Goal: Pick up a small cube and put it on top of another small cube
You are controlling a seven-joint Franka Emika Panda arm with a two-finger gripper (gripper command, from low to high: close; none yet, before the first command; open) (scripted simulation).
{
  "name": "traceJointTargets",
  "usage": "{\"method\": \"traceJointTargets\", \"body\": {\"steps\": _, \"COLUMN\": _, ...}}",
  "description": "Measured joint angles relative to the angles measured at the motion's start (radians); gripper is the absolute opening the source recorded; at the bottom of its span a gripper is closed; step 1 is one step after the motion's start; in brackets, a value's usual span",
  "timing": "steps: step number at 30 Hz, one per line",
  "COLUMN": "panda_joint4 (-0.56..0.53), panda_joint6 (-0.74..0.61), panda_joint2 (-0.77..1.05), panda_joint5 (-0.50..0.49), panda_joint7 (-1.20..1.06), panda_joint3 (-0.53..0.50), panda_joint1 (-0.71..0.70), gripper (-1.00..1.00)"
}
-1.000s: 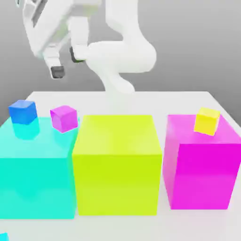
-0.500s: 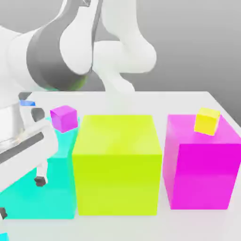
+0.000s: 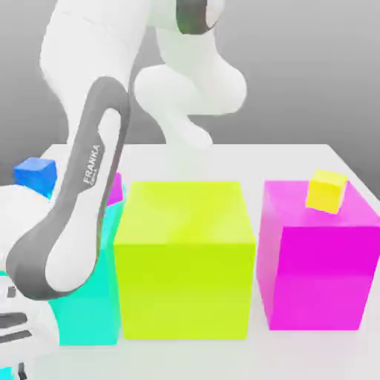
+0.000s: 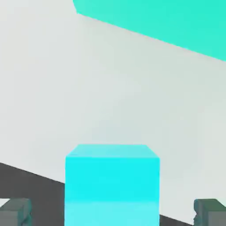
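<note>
**Fingers astride the small cyan cube, grip not yet made**

Fingers [image 4: 15, 212] stand one on each side of the small cyan cube [image 4: 112, 185] in the hand view, with bare gaps between each pad and the cube's side faces. They are partly open and have hold of nothing. The cube sits flat on the pale tabletop [image 4: 88, 88], square to the hand and centred between the pads. A dark strip runs close by it, which I take to be the tabletop's edge.

The cube looks rigid, plain and smooth-faced, and is likely very light. It should not deform, but it could skid or twist if one pad arrives first. The best hold is on the two opposite vertical faces that the pads now flank, about mid-height, closing evenly so that it stays level for stacking.

Beyond the cube, across open tabletop, lies the big cyan block [image 4: 167, 22]. In the exterior view the arm [image 3: 82, 208] reaches down in front of that block at the view's left. A yellow-green block [image 3: 185, 252] stands beside it, then a magenta block [image 3: 315, 260] carrying a small yellow cube [image 3: 326, 191]. Farthest back on the left sits a small blue cube [image 3: 35, 175]. Either small cube could serve as the base, and I cannot tell which is meant.
</note>
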Motion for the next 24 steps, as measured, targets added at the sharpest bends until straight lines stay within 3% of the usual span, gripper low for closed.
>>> {"method": "traceJointTargets", "body": {"steps": 4, "panda_joint4": 0.005, "panda_joint6": 0.016, "panda_joint2": 0.019, "panda_joint5": 0.008, "panda_joint7": -0.002, "panda_joint3": 0.009, "panda_joint1": -0.007, "gripper": -1.00}}
{"method": "traceJointTargets", "body": {"steps": 8, "panda_joint4": -0.023, "panda_joint6": -0.063, "panda_joint2": -0.088, "panda_joint5": -0.050, "panda_joint7": 0.031, "panda_joint3": -0.038, "panda_joint1": 0.028, "gripper": -1.00}}
{"method": "traceJointTargets", "body": {"steps": 17, "panda_joint4": -0.059, "panda_joint6": -0.268, "panda_joint2": -0.271, "panda_joint5": -0.018, "panda_joint7": -0.426, "panda_joint3": 0.081, "panda_joint1": -0.084, "gripper": -1.00}}
{"method": "traceJointTargets", "body": {"steps": 24, "panda_joint4": -0.140, "panda_joint6": -0.391, "panda_joint2": -0.472, "panda_joint5": -0.039, "panda_joint7": -0.770, "panda_joint3": 0.111, "panda_joint1": -0.118, "gripper": -1.00}}
